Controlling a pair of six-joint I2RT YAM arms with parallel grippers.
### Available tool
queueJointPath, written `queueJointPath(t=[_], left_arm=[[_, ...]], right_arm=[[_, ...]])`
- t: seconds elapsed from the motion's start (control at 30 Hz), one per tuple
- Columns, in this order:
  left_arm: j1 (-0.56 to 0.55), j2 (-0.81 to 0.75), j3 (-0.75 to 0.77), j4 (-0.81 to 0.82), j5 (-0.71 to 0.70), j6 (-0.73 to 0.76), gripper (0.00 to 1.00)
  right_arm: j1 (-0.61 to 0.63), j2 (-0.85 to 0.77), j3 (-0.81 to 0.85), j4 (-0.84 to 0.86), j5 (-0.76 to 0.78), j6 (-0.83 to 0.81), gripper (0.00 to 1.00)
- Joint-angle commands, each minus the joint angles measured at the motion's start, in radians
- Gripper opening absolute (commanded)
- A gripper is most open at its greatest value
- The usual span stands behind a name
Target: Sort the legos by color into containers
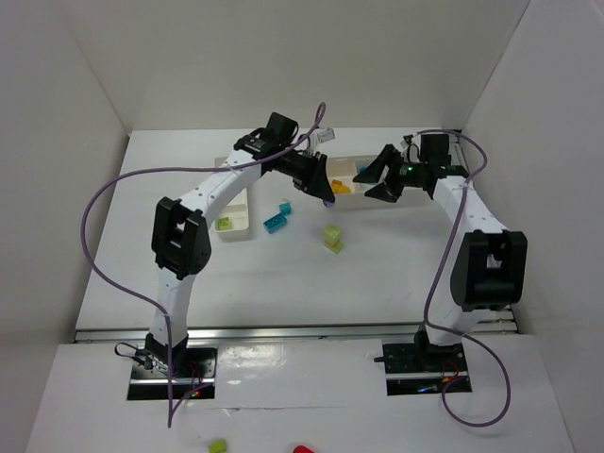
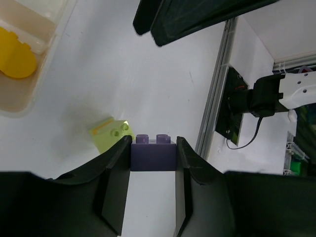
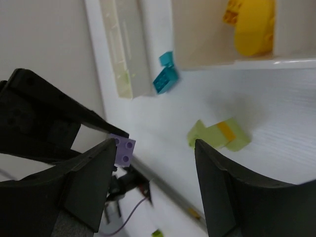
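My left gripper [image 1: 322, 190] [image 2: 153, 143] is shut on a purple lego [image 2: 153, 152] [image 3: 123, 149] and holds it above the table near the wider tray [image 1: 351, 201]. My right gripper [image 1: 371, 181] [image 3: 154, 145] faces it from the right, open, with nothing between its fingers. A lime and yellow-orange stack [image 1: 332, 236] [image 3: 219, 134] [image 2: 111, 134] lies on the table below. Teal legos [image 1: 276, 217] [image 3: 165, 76] rest beside the narrow tray [image 1: 242, 227] [image 3: 123, 49], which holds a lime lego [image 1: 225, 224]. A yellow piece [image 1: 340, 186] [image 2: 15, 57] [image 3: 252, 24] sits in the wider tray.
White walls enclose the table on three sides. A purple cable [image 1: 104, 198] loops off the left arm, and another [image 1: 477, 170] hangs along the right arm. A metal rail [image 1: 302, 330] marks the table's near edge. A lime piece [image 1: 217, 445] lies beyond it.
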Motion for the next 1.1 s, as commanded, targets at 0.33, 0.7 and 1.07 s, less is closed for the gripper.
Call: queueJointPath(t=[0.33, 0.7, 1.07], left_arm=[[0.008, -0.162, -0.057, 0.044, -0.007, 0.208, 0.0], [0.008, -0.162, -0.066, 0.044, -0.047, 0.217, 0.0], [0.008, -0.171, -0.066, 0.044, -0.027, 0.226, 0.0]], right_arm=[[0.081, 0.09, 0.006, 0.236, -0.406, 0.272, 0.75], [0.142, 0.127, 0.031, 0.218, -0.447, 0.283, 0.76], [0.202, 0.166, 0.058, 0.219, -0.447, 0.293, 0.67]])
